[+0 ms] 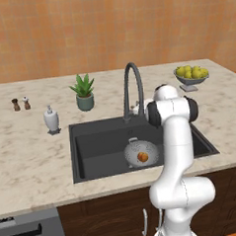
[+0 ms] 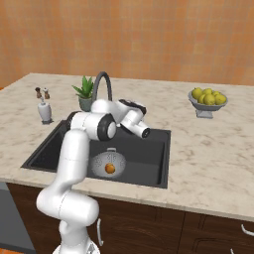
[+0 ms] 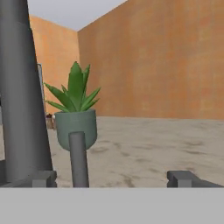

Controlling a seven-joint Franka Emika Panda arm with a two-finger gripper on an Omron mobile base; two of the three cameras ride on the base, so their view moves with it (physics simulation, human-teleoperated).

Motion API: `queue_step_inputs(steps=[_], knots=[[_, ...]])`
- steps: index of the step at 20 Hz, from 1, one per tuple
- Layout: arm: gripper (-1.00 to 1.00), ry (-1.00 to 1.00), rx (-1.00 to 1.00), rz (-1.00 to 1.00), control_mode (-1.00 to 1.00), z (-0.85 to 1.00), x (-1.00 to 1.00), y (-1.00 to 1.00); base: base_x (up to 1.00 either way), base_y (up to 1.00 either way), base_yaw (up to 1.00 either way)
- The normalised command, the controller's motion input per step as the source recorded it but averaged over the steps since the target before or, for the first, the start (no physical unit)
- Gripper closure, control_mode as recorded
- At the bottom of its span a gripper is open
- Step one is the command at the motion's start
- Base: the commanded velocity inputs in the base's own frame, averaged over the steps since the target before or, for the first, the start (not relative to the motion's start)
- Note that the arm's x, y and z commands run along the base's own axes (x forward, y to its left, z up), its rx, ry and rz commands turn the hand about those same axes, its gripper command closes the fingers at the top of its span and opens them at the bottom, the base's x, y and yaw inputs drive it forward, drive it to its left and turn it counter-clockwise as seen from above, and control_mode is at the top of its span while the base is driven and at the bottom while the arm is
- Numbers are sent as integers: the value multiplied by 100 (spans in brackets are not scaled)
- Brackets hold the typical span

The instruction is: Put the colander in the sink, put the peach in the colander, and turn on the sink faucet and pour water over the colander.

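The silver colander [image 1: 134,149] [image 2: 101,161] sits on the floor of the dark sink [image 1: 94,143] [image 2: 149,154], right of centre. The orange peach [image 1: 142,158] [image 2: 110,169] lies inside it. The dark gooseneck sink faucet [image 1: 132,84] [image 2: 102,81] arches over the basin from the back rim, and no water shows at its spout. In the hand view my gripper [image 3: 113,178] is open at the faucet's base. The thick faucet column [image 3: 19,87] is at the left, and the thin grey lever [image 3: 78,158] stands between my fingers, close to the left fingertip [image 3: 43,178].
A potted plant [image 1: 84,92] [image 2: 85,92] [image 3: 76,118] stands behind the faucet. A white soap dispenser [image 1: 51,119] [image 2: 44,111] is left of the sink, with two small shakers [image 1: 20,103] beyond. A footed bowl of yellow-green fruit [image 1: 191,76] [image 2: 208,99] stands at the back right.
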Motion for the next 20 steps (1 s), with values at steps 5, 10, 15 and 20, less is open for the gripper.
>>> queue_step_inputs(steps=[5, 10, 15, 20], knots=[[100, 0, 0, 0, -100, -8, 25, 1, 0, 0, 0], [100, 0, 4, 0, -100, 0, 12, -2, 0, 0, 0], [100, 0, 5, 0, -100, 0, 14, -4, 0, 0, 0], [100, 0, 2, -1, -100, -1, 17, -23, 0, 0, 0]])
